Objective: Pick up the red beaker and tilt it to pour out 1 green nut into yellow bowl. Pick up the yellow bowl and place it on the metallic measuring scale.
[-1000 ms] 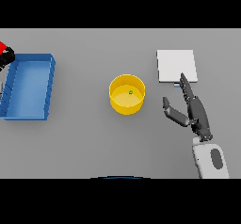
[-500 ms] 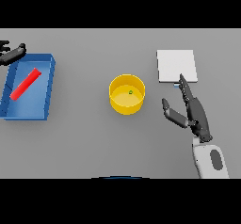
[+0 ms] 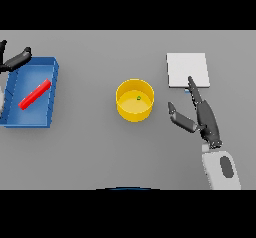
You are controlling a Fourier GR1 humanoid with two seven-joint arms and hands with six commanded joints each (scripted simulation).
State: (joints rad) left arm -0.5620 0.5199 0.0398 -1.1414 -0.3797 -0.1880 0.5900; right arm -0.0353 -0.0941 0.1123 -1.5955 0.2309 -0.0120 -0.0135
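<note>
The yellow bowl [image 3: 134,100] stands upright mid-table with one small green nut [image 3: 139,98] inside it. The red beaker [image 3: 34,94] lies on its side in the blue tray [image 3: 50,93] at the left. My left hand [image 3: 14,60] shows at the far left edge, just past the tray's far corner, its fingers straight and holding nothing. To the right of the bowl, my right hand [image 3: 201,115] is open, thumb spread toward the bowl, fingertips at the near edge of the metallic measuring scale [image 3: 187,69]. A gap separates this hand from the bowl.
The scale is a flat pale square at the right rear. The blue tray has raised walls and sits against the table's left edge.
The red beaker left my left hand and now lies in the blue tray. The left hand has opened and shifted a little to the right. The right hand has barely moved.
</note>
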